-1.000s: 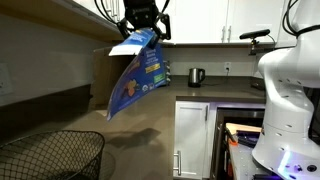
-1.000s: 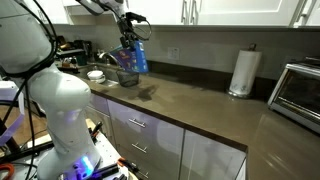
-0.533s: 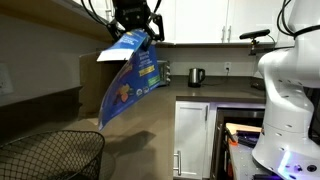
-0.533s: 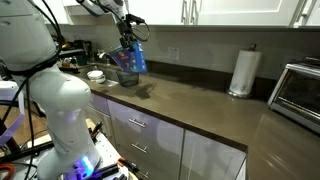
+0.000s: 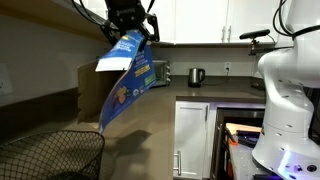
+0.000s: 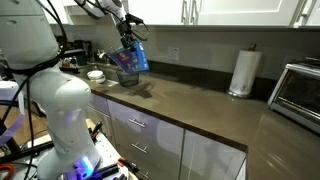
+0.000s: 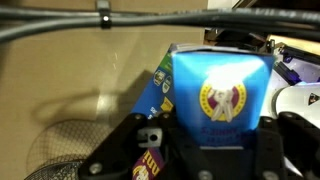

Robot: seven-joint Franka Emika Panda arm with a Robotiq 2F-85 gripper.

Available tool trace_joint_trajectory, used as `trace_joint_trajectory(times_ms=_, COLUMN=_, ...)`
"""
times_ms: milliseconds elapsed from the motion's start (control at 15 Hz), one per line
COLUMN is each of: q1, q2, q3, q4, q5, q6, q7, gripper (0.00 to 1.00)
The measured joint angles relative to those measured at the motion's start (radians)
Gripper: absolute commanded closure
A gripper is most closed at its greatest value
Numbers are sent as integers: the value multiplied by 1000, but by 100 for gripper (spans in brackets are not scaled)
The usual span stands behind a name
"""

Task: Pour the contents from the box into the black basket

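Gripper (image 5: 131, 25), upper centre of frame, is clamped on the top edge of the box (image 5: 127, 75). The box has swung left over the last second and hangs steeply. Its low corner nears the black basket (image 5: 50, 155) at lower left. No contents seen falling; pour looks imminent.

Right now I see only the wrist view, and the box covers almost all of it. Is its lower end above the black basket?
Observer: In an exterior view the box hangs steeply tilted, its lower corner above the edge of the black basket, not touching it.
Operator: Are any packets outside the box?
Observer: I see no packet in the air under the box, nor on the counter beside the basket.
Operator: What else stands on that counter?
Observer: A paper towel roll, well away from the basket.
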Motion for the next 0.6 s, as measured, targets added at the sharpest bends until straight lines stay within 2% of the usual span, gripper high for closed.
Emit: trace_joint_trajectory(times_ms=600, q1=40, q2=88, q3=42, q4=59, q5=-67, q6=-33, q7=37, gripper=82)
